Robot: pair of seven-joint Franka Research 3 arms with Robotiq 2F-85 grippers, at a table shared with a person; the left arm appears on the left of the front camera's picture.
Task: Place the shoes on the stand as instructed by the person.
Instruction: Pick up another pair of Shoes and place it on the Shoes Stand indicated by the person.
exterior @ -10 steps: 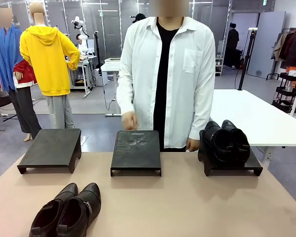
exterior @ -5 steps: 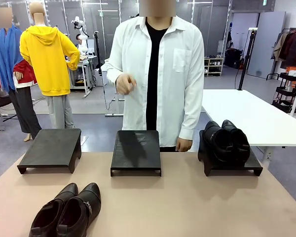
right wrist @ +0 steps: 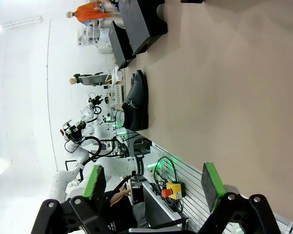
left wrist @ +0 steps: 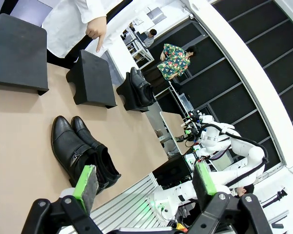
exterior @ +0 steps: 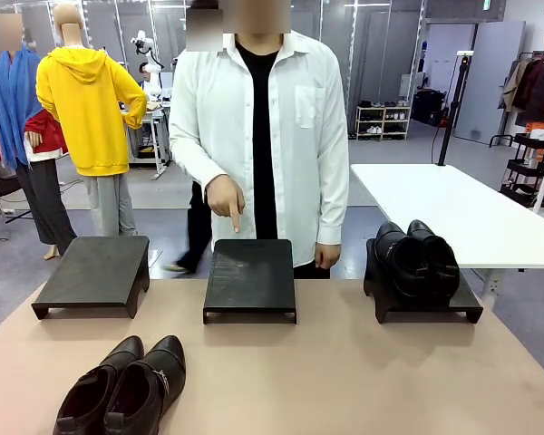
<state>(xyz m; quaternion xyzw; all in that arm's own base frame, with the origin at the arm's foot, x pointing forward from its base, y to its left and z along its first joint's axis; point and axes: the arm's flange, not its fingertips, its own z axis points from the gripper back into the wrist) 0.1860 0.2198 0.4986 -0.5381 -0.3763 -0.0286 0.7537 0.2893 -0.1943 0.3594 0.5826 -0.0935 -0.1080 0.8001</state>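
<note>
One pair of black shoes [exterior: 122, 385] lies on the tan table near its front left edge. A second pair of shoes [exterior: 415, 256] sits on the right stand [exterior: 467, 308]. The middle stand [exterior: 250, 276] and left stand [exterior: 91, 272] are bare. The person [exterior: 254, 136] stands behind the middle stand, one index finger [exterior: 234, 217] pointing down at it. In the left wrist view my left gripper [left wrist: 144, 181] hangs open, above and short of the near shoes [left wrist: 80, 151]. My right gripper [right wrist: 153, 181] is open over bare table, the near shoes [right wrist: 136, 102] farther off.
A white table [exterior: 453, 208] stands beyond the far right corner. Someone walks past behind the person [exterior: 195, 231]. A red stop button [right wrist: 168, 190] sits below the table's near edge in the right wrist view. Bare tabletop stretches between the near shoes and the stands.
The person has stepped toward picture left, lifted a hand off the middle stand, then lowered it with the index finger pointing at that stand. Shoes and stands have not moved.
</note>
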